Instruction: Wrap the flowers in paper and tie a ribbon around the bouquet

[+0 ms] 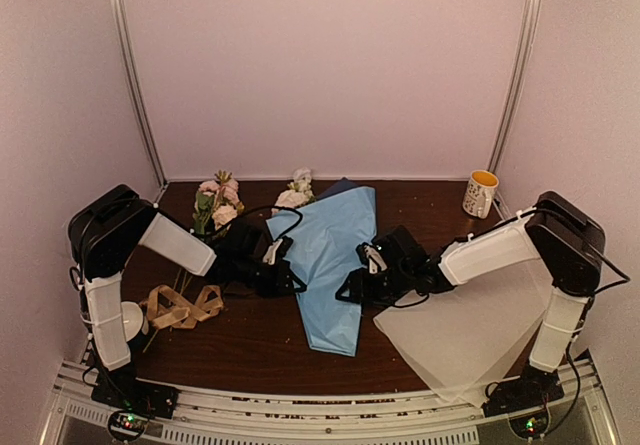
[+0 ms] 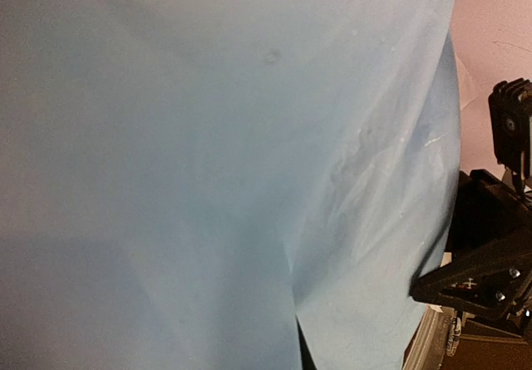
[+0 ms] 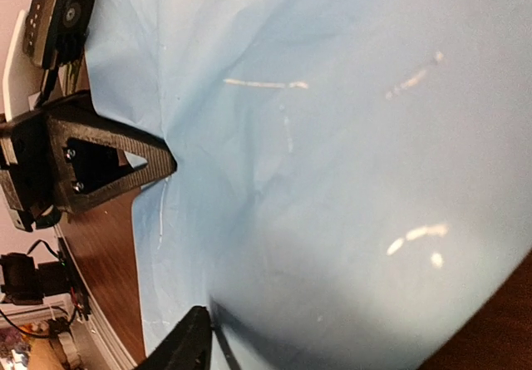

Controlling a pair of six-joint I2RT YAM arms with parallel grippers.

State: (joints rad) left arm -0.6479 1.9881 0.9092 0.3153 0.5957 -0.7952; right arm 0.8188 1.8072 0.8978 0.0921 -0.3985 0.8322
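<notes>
1. The left gripper is pressed together, pinching the left edge of the paper, which puckers at its tip.
2. A tan ribbon lies looped on the table at the near left, apart from the paper.
3. Loose pink flowers lie at the far left.
4. The pale blue paper forms a cone, the bouquet, mid-table. White flowers show at its wide far end.
5. The right gripper sits at the paper's right edge; I cannot tell how its jaws stand.
6. A pale sheet lies partly under the right arm.
7. A white mug, yellow inside, stands far right, contents hidden.
</notes>
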